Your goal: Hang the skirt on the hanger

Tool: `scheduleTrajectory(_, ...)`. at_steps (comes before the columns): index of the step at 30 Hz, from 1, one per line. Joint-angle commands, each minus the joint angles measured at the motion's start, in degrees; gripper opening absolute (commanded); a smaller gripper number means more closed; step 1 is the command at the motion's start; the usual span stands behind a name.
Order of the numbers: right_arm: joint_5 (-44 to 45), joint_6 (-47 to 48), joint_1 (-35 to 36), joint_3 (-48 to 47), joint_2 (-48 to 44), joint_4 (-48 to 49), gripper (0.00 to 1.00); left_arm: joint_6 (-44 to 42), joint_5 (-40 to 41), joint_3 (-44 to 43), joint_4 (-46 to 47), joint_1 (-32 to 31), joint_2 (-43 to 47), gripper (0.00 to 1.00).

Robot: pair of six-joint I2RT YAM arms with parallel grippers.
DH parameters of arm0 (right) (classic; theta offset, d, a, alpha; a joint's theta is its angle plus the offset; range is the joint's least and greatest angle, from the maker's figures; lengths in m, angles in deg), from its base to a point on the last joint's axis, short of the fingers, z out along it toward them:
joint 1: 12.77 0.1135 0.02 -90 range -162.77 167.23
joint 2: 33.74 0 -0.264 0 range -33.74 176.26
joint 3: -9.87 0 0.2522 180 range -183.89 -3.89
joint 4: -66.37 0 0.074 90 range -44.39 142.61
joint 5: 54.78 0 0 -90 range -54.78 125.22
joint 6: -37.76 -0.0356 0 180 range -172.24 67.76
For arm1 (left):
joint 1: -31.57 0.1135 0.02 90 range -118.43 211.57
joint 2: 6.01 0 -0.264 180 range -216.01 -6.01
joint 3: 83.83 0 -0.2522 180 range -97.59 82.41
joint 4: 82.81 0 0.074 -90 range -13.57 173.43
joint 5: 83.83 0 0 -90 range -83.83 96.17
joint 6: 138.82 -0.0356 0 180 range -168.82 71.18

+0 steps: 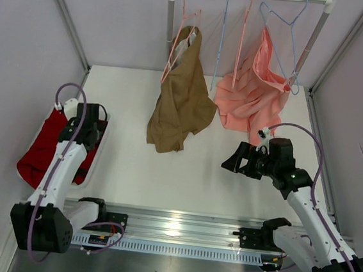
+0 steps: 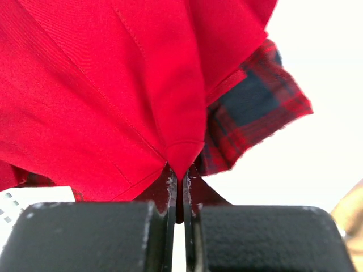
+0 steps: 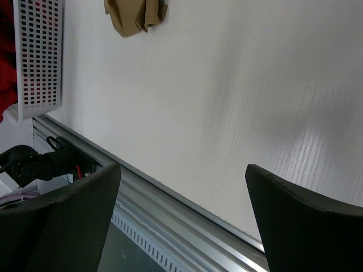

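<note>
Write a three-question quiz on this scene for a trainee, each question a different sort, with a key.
1. True or false: the right gripper holds the skirt.
2. Which garment peeks out beneath the skirt? A. denim jeans B. plaid garment C. white towel
3. Fill in: the left gripper is ____ on the skirt's edge.

Key: 1 false, its jaws are open and empty above the table; 2 B; 3 shut.

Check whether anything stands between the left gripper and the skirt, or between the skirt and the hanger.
Nothing at the grip: the left gripper is shut on the skirt. Bare table lies toward the hanger, but a tan garment hangs against it.
</note>
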Motion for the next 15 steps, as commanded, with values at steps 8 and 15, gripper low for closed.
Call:
scheduleTrajectory(8, -1.5, -0.7, 0.6, -3.3, 2.7, 3.3, 1.0, -7.9, -22.0, -12.3, 4.3, 0.2, 11.0, 0.0)
scheduleTrajectory(15, -0.8, -2.6, 3.5, -7.1, 4.6, 8.0, 1.0, -10.8, -26.1, -21.1, 1.8, -2.7, 12.3, 0.0)
